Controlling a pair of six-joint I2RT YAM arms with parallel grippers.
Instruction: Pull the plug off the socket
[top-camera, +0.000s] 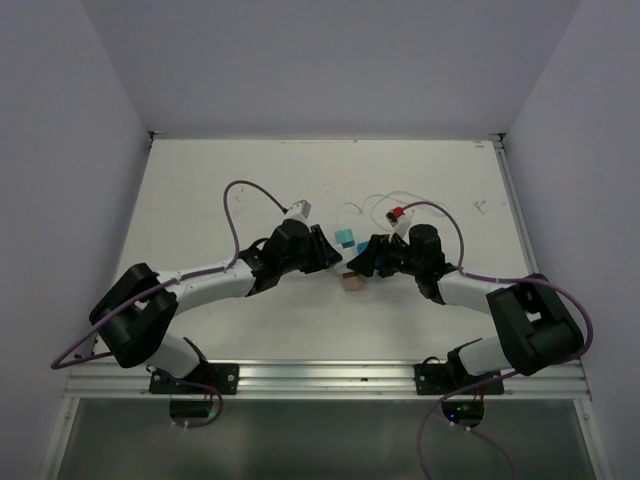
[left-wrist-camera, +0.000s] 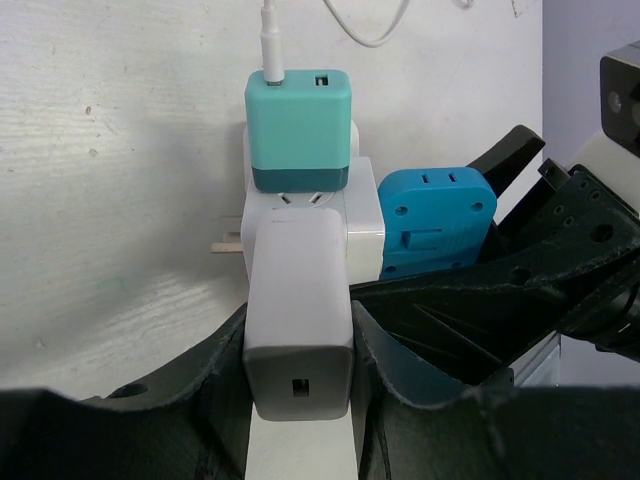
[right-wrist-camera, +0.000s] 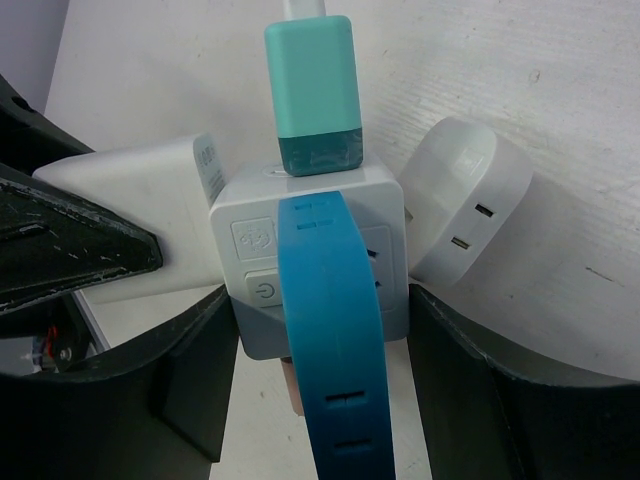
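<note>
The socket (right-wrist-camera: 250, 245) is a small white cube with a power button, lying mid-table. It also shows in the left wrist view (left-wrist-camera: 362, 225). Plugged into it are a teal plug (right-wrist-camera: 312, 95) with a white cable, a blue plug (right-wrist-camera: 335, 340), a rounded white charger (right-wrist-camera: 465, 200) and a long white plug (left-wrist-camera: 298, 300). My left gripper (left-wrist-camera: 298, 335) is shut on the long white plug, one finger on each side. My right gripper (right-wrist-camera: 320, 330) is shut on the socket's two sides, with the blue plug sticking out between the fingers. In the top view the two grippers meet at the teal plug (top-camera: 345, 240).
A small red connector (top-camera: 398, 213) is on my right wrist camera, and white cables lie just behind the cluster. A small tan piece (top-camera: 352, 281) lies in front of it. Purple arm cables (top-camera: 240, 195) loop above the table. Walls close the left, right and back edges.
</note>
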